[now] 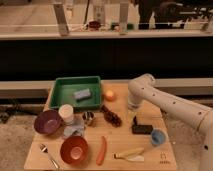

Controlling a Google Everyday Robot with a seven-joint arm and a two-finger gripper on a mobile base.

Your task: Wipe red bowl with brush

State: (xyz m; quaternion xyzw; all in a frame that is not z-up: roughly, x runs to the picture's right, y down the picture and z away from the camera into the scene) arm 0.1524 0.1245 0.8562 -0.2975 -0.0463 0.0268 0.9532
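Background is showing a wide black panel (100, 60) spanning the full width behind the work surface, with a pale rail (30, 36) running along its top and a pale ledge (25, 89) running along its foot. Beyond the rail, a light floor is carrying pale posts (61, 17).

A wooden table (155, 112) is standing in front of the ledge and is carrying every item listed below.

A white arm (170, 102) is reaching in from the right side, bending at a rounded joint and pointing downward over the right half of the table. The gripper (133, 112) is hanging at its lower end, just above a black block (142, 129). Whether the gripper is wide, narrow or holding anything cannot be told. A slim dark streak, the brush (135, 120), is showing directly beneath the gripper; contact between the two cannot be confirmed.

A green tray (57, 92) is occupying the rear left area and is holding a blue-grey pad (82, 93).

A purple bowl (47, 121) is sitting at the left edge. The red bowl (75, 149) is sitting upright near the front left edge, well apart from the gripper.

A white cup (66, 113) is standing beside the purple bowl. An orange-red stick shape (101, 150) is lying just right of the red bowl. An orange fruit (109, 94) is lying just right of the tray.
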